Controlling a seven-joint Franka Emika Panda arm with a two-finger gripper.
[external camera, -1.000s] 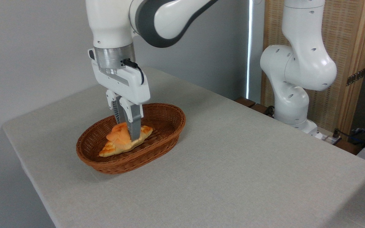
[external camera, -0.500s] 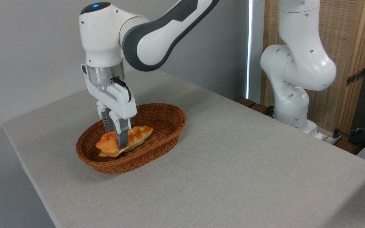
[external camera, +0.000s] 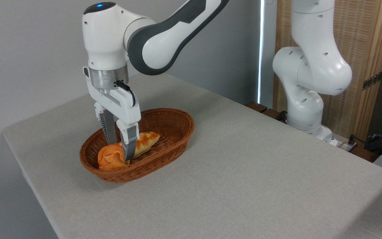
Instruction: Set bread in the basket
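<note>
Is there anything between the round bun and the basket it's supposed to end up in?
Nothing visible. The bun already sits inside the basket, beside the braided loaf, with the gripper fingers around it.

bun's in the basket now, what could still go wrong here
1. The gripper hangs low with its jaws spread on either side of the bun; lifting off-centre could drag it out.
2. The bun sits near the basket rim at the left end and may roll over it.
3. One finger stands by the loaf and may nudge it.

Bread (external camera: 109, 158) in basket (external camera: 174, 131), tool (external camera: 119, 150) astride
</note>
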